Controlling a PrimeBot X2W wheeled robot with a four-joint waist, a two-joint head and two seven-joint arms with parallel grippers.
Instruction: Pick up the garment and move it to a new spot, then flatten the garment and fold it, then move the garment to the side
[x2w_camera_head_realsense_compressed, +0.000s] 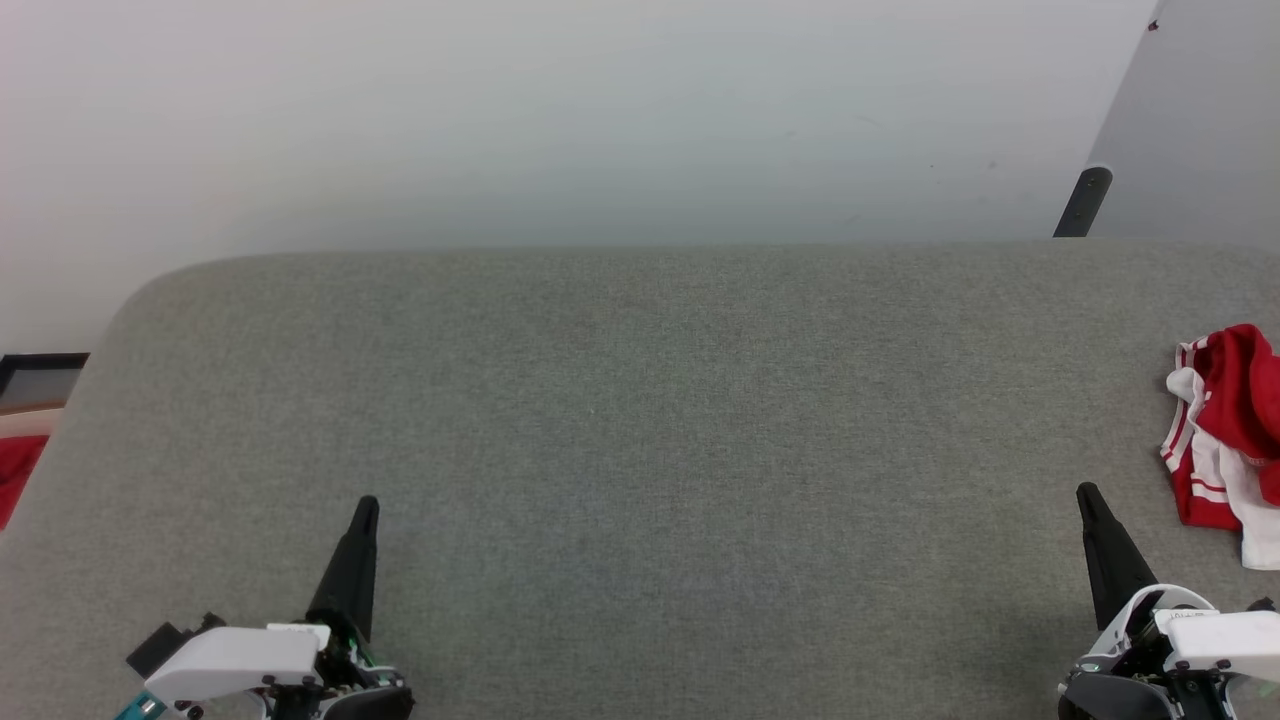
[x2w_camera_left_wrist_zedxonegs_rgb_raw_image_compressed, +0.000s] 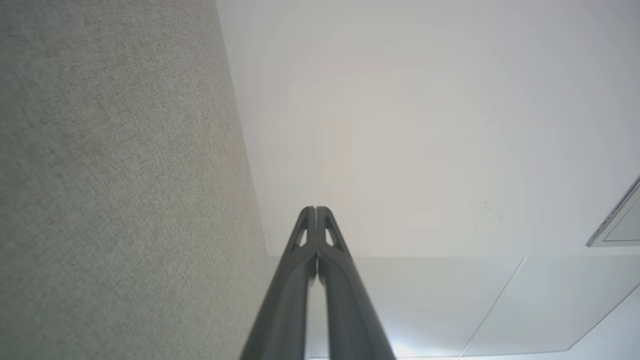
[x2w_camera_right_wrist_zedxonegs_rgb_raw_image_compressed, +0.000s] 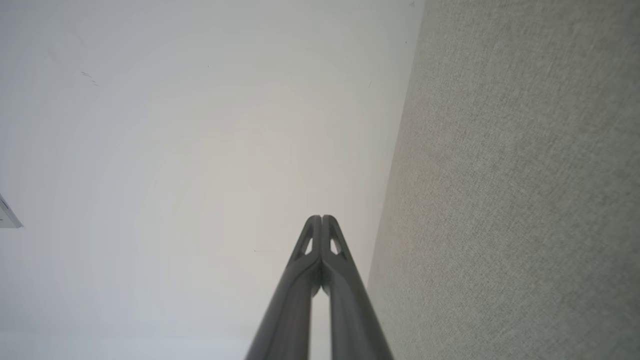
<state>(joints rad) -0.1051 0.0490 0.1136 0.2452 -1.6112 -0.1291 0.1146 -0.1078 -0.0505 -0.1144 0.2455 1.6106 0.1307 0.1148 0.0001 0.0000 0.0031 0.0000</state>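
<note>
1. Left gripper (x2w_camera_head_realsense_compressed: 366, 508): you will find it over the table's (x2w_camera_head_realsense_compressed: 640, 400) near left part, white housing at the near edge. The dark fingers are pressed together tip to tip and hold nothing. In your left wrist view this gripper (x2w_camera_left_wrist_zedxonegs_rgb_raw_image_compressed: 316, 210) has its tips meeting, with the table (x2w_camera_left_wrist_zedxonegs_rgb_raw_image_compressed: 125, 175) running alongside.
2. Right gripper (x2w_camera_head_realsense_compressed: 1088, 495): over the table's near right part. It is likewise clenched and empty. In your right wrist view this gripper (x2w_camera_right_wrist_zedxonegs_rgb_raw_image_compressed: 321, 219) has its tips touching, beside the table (x2w_camera_right_wrist_zedxonegs_rgb_raw_image_compressed: 525, 200).
3. Table: grey woven covering, rounded far left corner. It spans your head view from side to side.
4. Garment (x2w_camera_head_realsense_compressed: 1230, 430): a crumpled heap on the table's right edge, red with white cloth and red-white striped trim. It is partly cut off by the picture's border. It lies apart from the right gripper, a little farther along the table and to its right.
5. Red cloth (x2w_camera_head_realsense_compressed: 15, 470): a sliver off the table's left side, lower than the tabletop.
6. Dark frame (x2w_camera_head_realsense_compressed: 40, 375): off the table's left side, just beyond the red cloth.
7. Black post (x2w_camera_head_realsense_compressed: 1082, 200): rises leaning behind the table's far right edge.
8. Wall (x2w_camera_head_realsense_compressed: 600, 120): pale and plain, behind the table's far edge.
</note>
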